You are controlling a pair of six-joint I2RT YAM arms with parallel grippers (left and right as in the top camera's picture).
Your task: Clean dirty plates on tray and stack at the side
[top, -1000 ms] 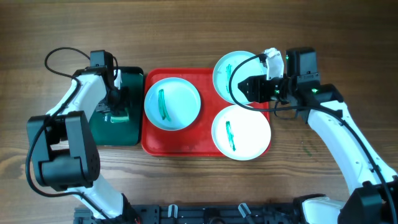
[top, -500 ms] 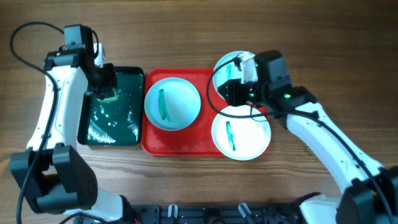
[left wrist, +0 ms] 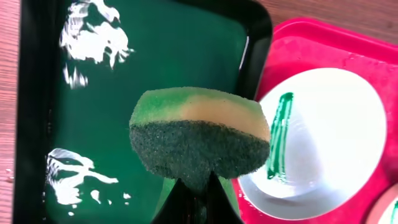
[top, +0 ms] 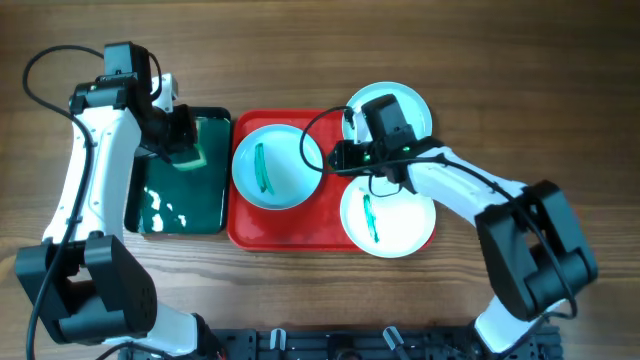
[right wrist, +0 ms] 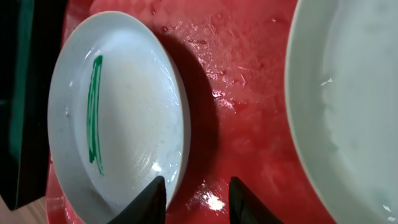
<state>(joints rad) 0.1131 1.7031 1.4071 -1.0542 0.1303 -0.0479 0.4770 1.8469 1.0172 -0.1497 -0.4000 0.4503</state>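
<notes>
Left hand (left wrist: 194,200) pinching sponge (left wrist: 199,140) over green tray (left wrist: 155,56), near left edge of counter (top: 20,180), ready for scrubbing. Right hand (right wrist: 198,199) spread at smeared plate (right wrist: 118,118) rim, probably to steady it.

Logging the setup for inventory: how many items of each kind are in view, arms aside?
Plates: 3
Trays: 2 (red tray, dark green tray)
Sponge: 1
Total: 6

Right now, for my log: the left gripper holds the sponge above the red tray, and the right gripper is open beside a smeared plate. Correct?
No: the left wrist view shows the left gripper holding the sponge above the dark green tray. The right gripper is open beside a smeared plate.
</notes>
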